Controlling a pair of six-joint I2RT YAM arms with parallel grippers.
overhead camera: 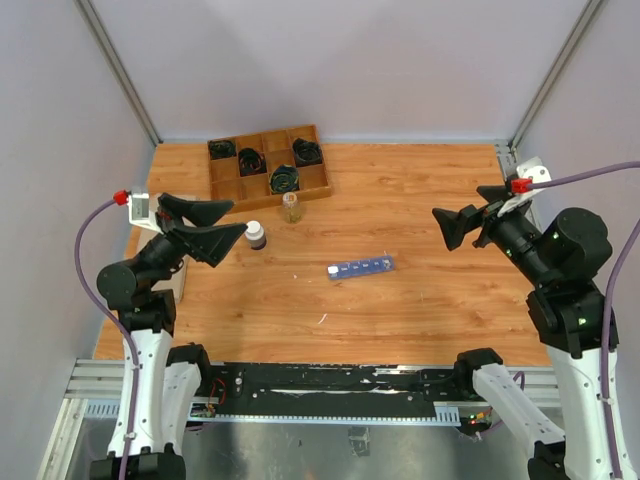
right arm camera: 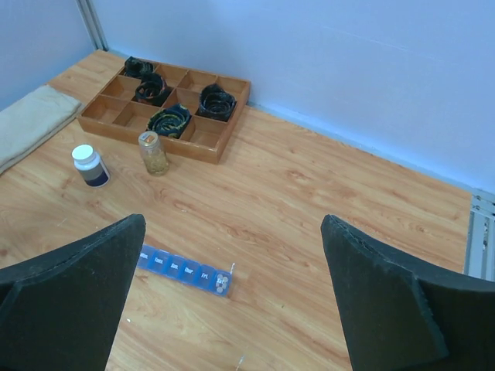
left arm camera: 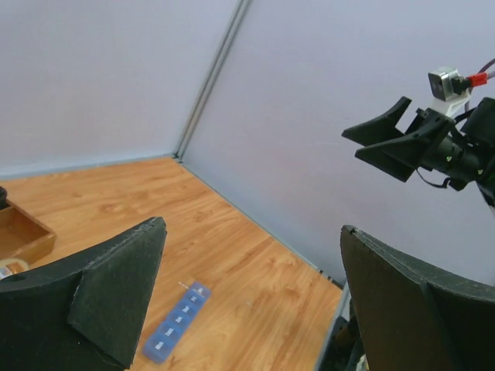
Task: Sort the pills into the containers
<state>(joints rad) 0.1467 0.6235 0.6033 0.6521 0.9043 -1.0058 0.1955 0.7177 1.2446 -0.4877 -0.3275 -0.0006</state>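
The blue pill-organizer strip [overhead camera: 361, 267] lies flat in the middle of the table, also in the left wrist view [left arm camera: 176, 322] and the right wrist view [right arm camera: 186, 270]. Its end compartment holds small pale round pieces [right arm camera: 222, 281]. The clear vial of yellowish pills [overhead camera: 291, 207] stands upright by the wooden tray, also in the right wrist view [right arm camera: 154, 153]. My left gripper [overhead camera: 238, 217] is open and empty, raised at the left [left arm camera: 252, 228]. My right gripper [overhead camera: 460, 210] is open and empty, raised at the right [right arm camera: 233, 222].
A wooden grid tray [overhead camera: 268, 160] with black coils sits at the back left. A dark brown bottle with a white cap [overhead camera: 255, 235] stands left of the vial. A beige cloth [right arm camera: 31, 124] lies at the table's left edge. Walls enclose the table.
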